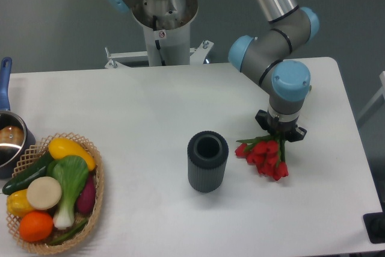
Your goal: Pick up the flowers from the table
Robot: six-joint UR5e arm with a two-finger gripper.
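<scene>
- Nearest the lens, at lower left, a wicker basket (96, 200) holds an orange, lemon, yellow squash, cucumber and a green-leafed white-stalked vegetable (67, 188).
- Left edge: a blue-handled pot (8, 142).
- Centre: a dark ribbed cylindrical cup (207, 161) stands upright on the white table (138, 112).
- Right of centre: the red tulip flowers (264, 154) lie on the table, blooms just below the gripper (280, 130).
- Gripper sits directly over the stem end; whether its fingers are apart or clamped cannot be told.
</scene>
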